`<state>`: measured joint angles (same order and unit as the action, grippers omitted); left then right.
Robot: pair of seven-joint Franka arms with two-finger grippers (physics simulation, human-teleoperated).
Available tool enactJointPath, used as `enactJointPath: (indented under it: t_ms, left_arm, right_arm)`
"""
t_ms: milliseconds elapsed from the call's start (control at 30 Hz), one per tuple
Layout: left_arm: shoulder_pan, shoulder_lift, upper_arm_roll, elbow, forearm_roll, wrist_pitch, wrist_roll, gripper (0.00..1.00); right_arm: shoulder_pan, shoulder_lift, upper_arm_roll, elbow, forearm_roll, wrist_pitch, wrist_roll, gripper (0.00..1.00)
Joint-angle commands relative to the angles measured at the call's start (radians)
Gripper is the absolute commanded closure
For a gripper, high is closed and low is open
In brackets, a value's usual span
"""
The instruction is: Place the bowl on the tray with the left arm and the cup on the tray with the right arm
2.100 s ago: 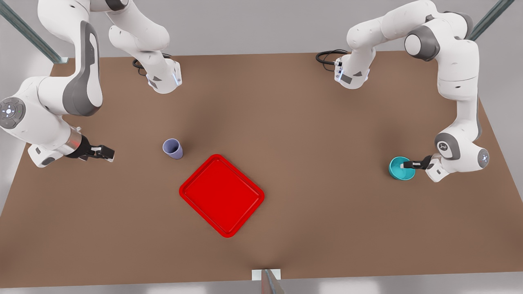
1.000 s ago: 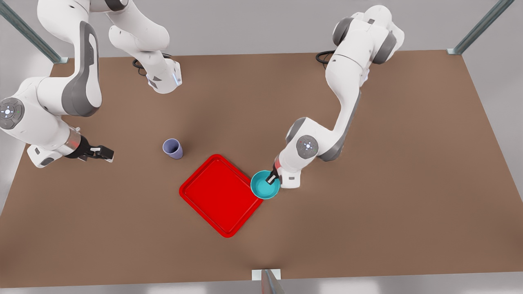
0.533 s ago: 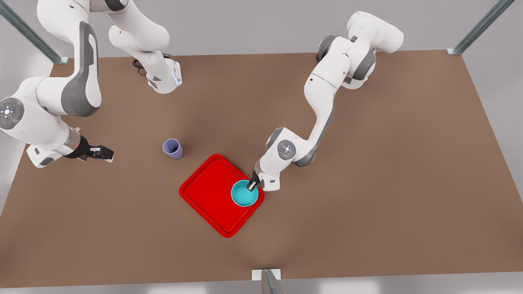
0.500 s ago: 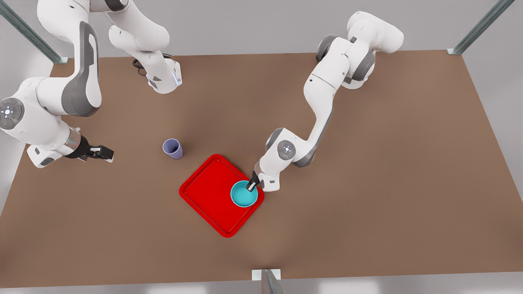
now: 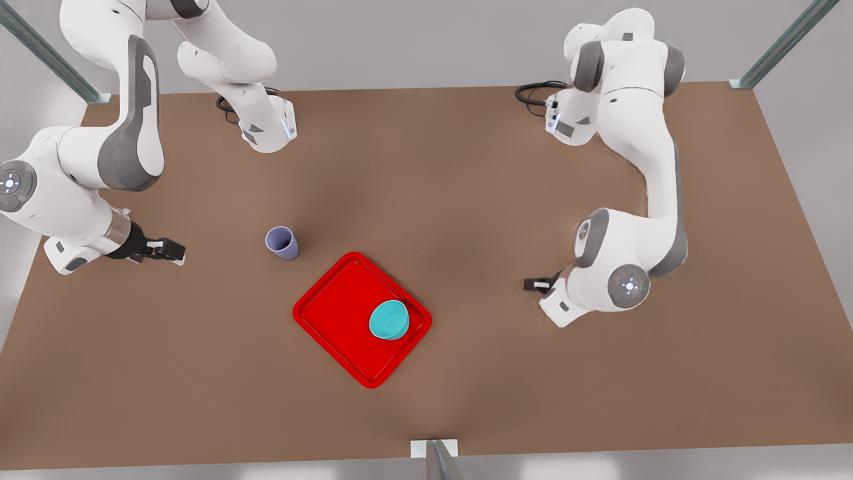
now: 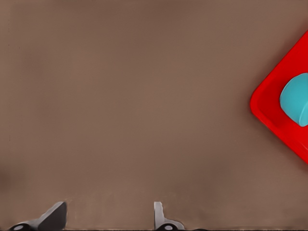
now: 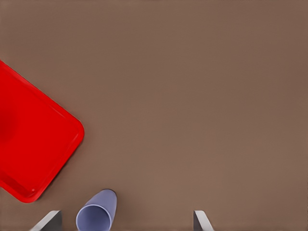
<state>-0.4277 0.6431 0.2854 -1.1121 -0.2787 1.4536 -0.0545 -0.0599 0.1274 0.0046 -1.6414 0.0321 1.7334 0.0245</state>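
The teal bowl rests on the red tray, near the corner on the front view's right, and looks slightly tipped. My left gripper hovers open and empty over bare table well off to the front view's right of the tray. The left wrist view has its fingertips wide apart, with the tray and bowl cut off at the right edge. The lavender cup stands upright on the table beside the tray's far-left edge. My right gripper waits open at the front view's left, apart from the cup and tray.
Both arm bases stand at the table's far edge with black cables beside them. A small metal bracket sits at the middle of the near edge. Brown tabletop surrounds the tray on all sides.
The left gripper let go of the bowl on the tray and drew back toward the front view's right. The right arm stayed put.
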Motion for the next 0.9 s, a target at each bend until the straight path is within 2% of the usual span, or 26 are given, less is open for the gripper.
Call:
enactJointPath:
  t_ms: [0, 67, 100, 133, 300, 400, 533, 600, 667, 867]
  left_arm:
    - [-0.003, -0.022, 0.012, 0.000, 0.122, -0.041, 0.073, 0.00]
    - [0.032, -0.101, 0.008, -0.023, 0.213, -0.130, 0.205, 0.00]
    - [0.108, -0.298, -0.072, -0.260, 0.213, -0.067, 0.200, 0.00]
    - [0.152, -0.434, -0.115, -0.432, 0.219, -0.013, 0.188, 0.00]
    - [0.152, -0.427, -0.114, -0.407, 0.222, -0.010, 0.173, 0.00]
    - [0.152, -0.428, -0.115, -0.407, 0.220, -0.013, 0.171, 0.00]
    - [0.152, -0.430, -0.115, -0.407, 0.223, -0.012, 0.168, 0.00]
    - [0.152, -0.427, -0.114, -0.407, 0.223, -0.012, 0.166, 0.00]
    - [0.152, -0.428, -0.114, -0.407, 0.223, -0.013, 0.166, 0.00]
    - [0.152, -0.427, -0.114, -0.408, 0.223, -0.015, 0.168, 0.00]
  right_arm:
    - [0.000, 0.000, 0.000, 0.000, 0.000, -0.002, 0.000, 0.00]
    - [0.003, 0.000, -0.002, 0.000, 0.000, -0.002, 0.000, 0.00]
    - [0.015, 0.031, 0.006, 0.018, 0.002, -0.002, 0.002, 0.00]
    - [0.041, 0.058, 0.028, 0.032, 0.005, 0.000, 0.003, 0.00]
    - [0.140, 0.048, 0.031, -0.087, 0.003, 0.097, 0.014, 0.00]
    - [0.167, -0.147, 0.031, -0.383, 0.003, 0.218, 0.018, 0.00]
    - [0.155, -0.190, 0.028, -0.515, -0.006, 0.238, 0.032, 0.00]
    - [0.155, -0.209, 0.029, -0.629, -0.005, 0.336, 0.034, 0.00]
    - [0.167, -0.207, 0.031, -0.692, 0.005, 0.397, 0.061, 0.00]
    - [0.204, -0.127, 0.031, -0.689, 0.006, 0.408, 0.117, 0.01]
